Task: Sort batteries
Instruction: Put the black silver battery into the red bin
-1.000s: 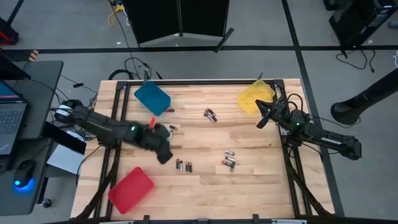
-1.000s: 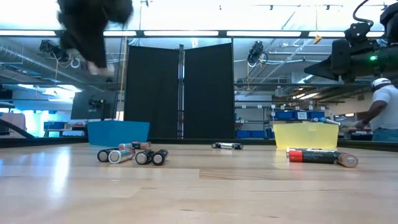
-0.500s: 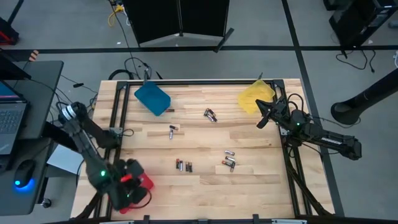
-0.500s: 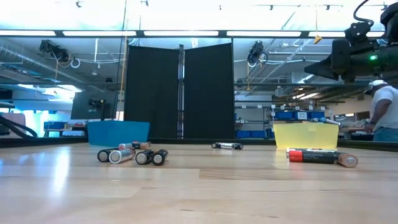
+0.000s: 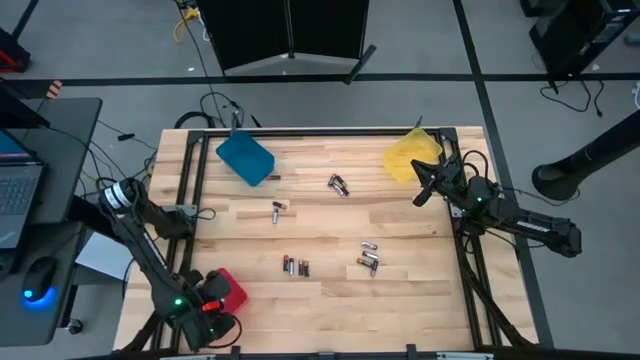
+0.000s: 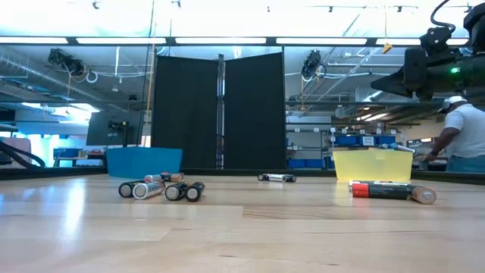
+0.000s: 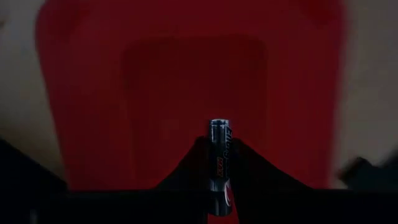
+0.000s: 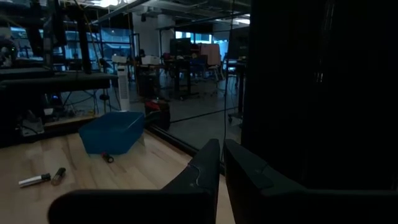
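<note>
My left gripper (image 5: 207, 308) hangs over the red tray (image 5: 229, 288) at the table's near-left corner, shut on one dark battery (image 7: 221, 163). The tray's floor (image 7: 186, 81) fills the left wrist view. Loose batteries lie on the wood: two (image 5: 277, 208) left of centre, a pair (image 5: 338, 184) farther back, a row (image 5: 295, 266) nearer, and a cluster (image 5: 368, 260) to the right. The low view shows them too (image 6: 159, 188). My right gripper (image 5: 422, 186) waits shut in the air beside the yellow tray (image 5: 409, 158). My left gripper pinches the dark battery between its two fingers (image 7: 193, 168). The cell lies along the fingers, and its silvery end (image 7: 219, 124) sticks out past the tips. The fingers point down at the red tray, and the battery is lifted clear of it.
A blue tray (image 5: 245, 158) sits at the far left of the table, the yellow one at the far right. Bare wood lies between the battery groups. In the room behind the table a person (image 6: 462, 136) stands at the right.
My left arm has swung from the middle-left of the table toward the near-left corner and now stands over the red tray, its gripper staying shut on the battery. It has left the low view. The right arm has kept still.
</note>
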